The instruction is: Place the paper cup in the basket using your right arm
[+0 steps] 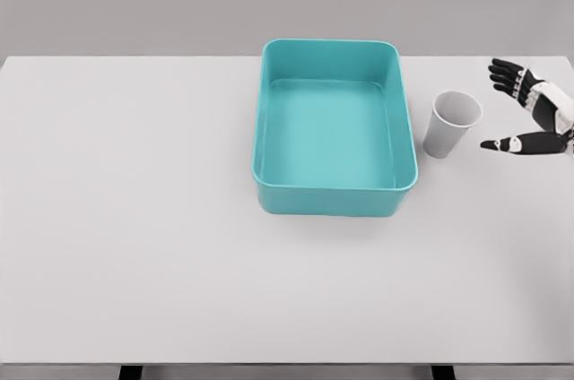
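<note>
A: Right hand (531, 111) sits beside the paper cup (451, 124), fingers (508, 75) spread, holding nothing. Cup's upright on the counter (134, 219), just right of the basket (269, 129).

B: Best to close around mid-wall gently; squeeze hard and the paper buckles.

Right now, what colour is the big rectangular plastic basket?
Teal, or turquoise; the rectangular plastic basket shows plainly in the head view.
</note>
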`<action>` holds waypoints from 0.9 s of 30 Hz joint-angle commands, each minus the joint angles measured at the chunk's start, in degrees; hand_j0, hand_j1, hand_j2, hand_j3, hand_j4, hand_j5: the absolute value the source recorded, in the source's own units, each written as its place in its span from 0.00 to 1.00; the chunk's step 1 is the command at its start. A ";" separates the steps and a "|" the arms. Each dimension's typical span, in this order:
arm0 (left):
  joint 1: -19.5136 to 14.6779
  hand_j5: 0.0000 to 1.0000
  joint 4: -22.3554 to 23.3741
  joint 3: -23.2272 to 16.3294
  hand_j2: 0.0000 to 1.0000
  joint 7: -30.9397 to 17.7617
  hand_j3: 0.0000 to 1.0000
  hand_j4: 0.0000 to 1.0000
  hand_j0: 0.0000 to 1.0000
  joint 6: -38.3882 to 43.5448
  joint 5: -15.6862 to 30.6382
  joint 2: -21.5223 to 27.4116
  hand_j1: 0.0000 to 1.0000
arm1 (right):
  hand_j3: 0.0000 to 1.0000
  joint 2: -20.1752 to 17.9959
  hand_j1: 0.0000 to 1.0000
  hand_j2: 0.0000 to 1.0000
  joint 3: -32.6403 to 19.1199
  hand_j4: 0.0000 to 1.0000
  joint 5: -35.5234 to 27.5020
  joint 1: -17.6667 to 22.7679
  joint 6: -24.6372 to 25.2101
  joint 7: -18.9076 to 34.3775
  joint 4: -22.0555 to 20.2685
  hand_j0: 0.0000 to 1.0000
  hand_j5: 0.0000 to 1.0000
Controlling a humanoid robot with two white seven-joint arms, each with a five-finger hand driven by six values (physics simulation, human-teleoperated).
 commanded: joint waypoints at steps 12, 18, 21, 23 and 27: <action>-0.09 1.00 0.00 0.02 1.00 0.05 1.00 1.00 1.00 0.00 0.04 0.00 1.00 | 1.00 8.59 1.00 1.00 -0.60 1.00 -0.79 -0.35 -0.29 0.01 8.56 1.00 1.00; -0.09 1.00 0.00 0.02 1.00 -0.04 1.00 1.00 1.00 0.00 0.04 0.00 1.00 | 1.00 9.03 1.00 1.00 -0.60 1.00 -1.23 -1.23 -1.61 0.01 11.11 1.00 1.00; 0.00 1.00 0.00 0.02 1.00 -0.04 1.00 1.00 1.00 0.00 0.04 0.00 1.00 | 1.00 9.12 1.00 1.00 -0.51 1.00 -1.23 -2.64 -1.61 0.01 12.16 1.00 1.00; 0.00 1.00 0.00 0.02 1.00 0.05 1.00 1.00 1.00 0.00 0.04 0.00 1.00 | 1.00 9.65 1.00 1.00 -0.34 1.00 -1.23 -2.90 -1.61 0.01 12.43 1.00 1.00; 0.00 1.00 0.00 0.02 1.00 0.05 1.00 1.00 1.00 0.00 0.04 0.00 1.00 | 1.00 9.83 1.00 1.00 -0.16 1.00 -1.23 -2.90 -1.52 0.01 12.87 1.00 1.00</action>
